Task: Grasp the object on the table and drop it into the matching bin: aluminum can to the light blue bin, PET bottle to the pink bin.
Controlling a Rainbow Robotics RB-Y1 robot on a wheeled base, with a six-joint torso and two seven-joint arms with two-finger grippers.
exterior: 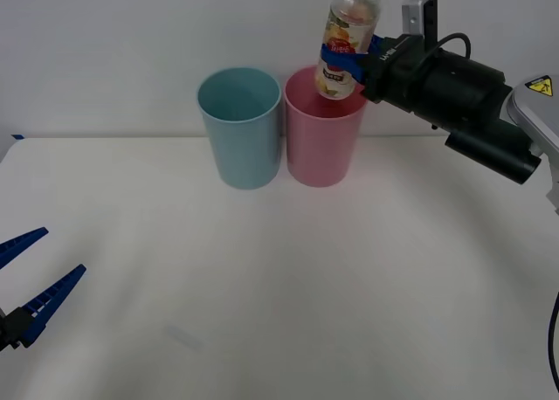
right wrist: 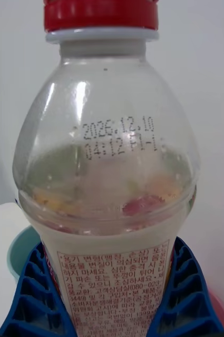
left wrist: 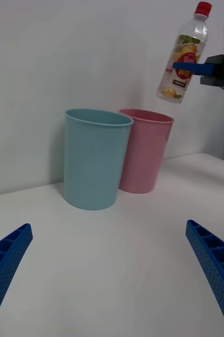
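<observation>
PET bottle (exterior: 347, 35) above pink bin (exterior: 322, 138); light blue bin (exterior: 240, 127) touching its left, on table (exterior: 279, 286).

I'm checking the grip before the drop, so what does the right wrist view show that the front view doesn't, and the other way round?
Right wrist view alone: the printed date code on the small clear plastic bottle and its label's fine print.

Front view alone: the bottle's tilt above the tall round pink plastic bin and the open left gripper.

Both: the right gripper with its blue fingers clamping the label, and the tall pale teal-blue plastic bin.
</observation>
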